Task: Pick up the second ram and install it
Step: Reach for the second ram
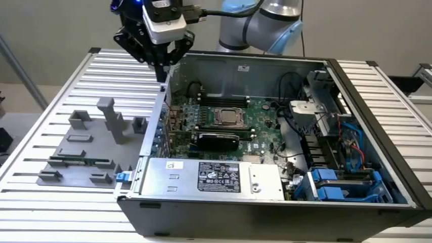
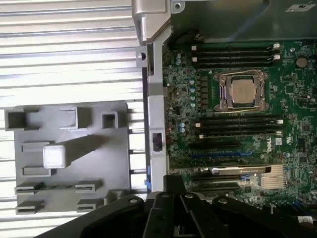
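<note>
Exterior view: the pincer (image 1: 162,71) hangs over the far corner of the open computer case (image 1: 250,68), above the seam between the case wall and the slatted worktop (image 1: 54,86). It is together, and nothing is seen in it. The second ram (image 1: 80,161) rests in low holders on the grey fixture (image 1: 88,144), well apart from the pincer (towards the exterior view's left). Wrist view: the second ram (image 2: 57,187) appears as a thin green strip between two slotted holders. The pickup is judged not yet begun. A sound grasp would take the stick at mid-length, square to its long axis and clear of the fixture's tall post (image 1: 108,119). It would then lift straight, so that neither end binds.
</note>
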Controlling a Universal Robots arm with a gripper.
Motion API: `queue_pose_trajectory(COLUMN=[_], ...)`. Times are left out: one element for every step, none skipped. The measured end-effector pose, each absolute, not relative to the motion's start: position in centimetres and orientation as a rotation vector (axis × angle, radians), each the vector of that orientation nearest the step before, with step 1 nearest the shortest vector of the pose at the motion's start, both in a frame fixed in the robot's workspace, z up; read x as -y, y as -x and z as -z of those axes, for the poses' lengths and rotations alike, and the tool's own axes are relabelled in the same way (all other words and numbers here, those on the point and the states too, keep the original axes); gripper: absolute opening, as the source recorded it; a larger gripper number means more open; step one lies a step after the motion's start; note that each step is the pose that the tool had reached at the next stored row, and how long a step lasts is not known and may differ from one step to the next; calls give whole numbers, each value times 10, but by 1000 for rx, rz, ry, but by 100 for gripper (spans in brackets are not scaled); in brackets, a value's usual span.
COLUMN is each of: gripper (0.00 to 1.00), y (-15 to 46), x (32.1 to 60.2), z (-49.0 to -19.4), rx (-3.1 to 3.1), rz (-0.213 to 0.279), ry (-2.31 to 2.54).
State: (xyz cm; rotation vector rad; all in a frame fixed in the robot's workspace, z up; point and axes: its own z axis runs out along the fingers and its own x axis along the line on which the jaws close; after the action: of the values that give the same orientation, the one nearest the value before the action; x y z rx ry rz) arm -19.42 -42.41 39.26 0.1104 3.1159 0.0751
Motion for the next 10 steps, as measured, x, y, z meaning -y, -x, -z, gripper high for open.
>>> queue_pose_trajectory(gripper=[0,0,0,0,0,0,0,0,0,0], y=[199,204,208,213,217,222,226,231,235,240], x=[426,427,429,430,431,433,434,435,436,437], z=[-393,-393,-393,-393,-393,-393,-393,-393,-392,-392], rx=[-3116,-3115,-3115,-3115,-3114,-3114,-3114,-3114,-3114,-3114], rz=[-75,-75,-75,-75,-75,-75,-75,-75,-75,-75], ry=[-110,-110,-110,-110,-110,-110,-110,-110,-110,-110])
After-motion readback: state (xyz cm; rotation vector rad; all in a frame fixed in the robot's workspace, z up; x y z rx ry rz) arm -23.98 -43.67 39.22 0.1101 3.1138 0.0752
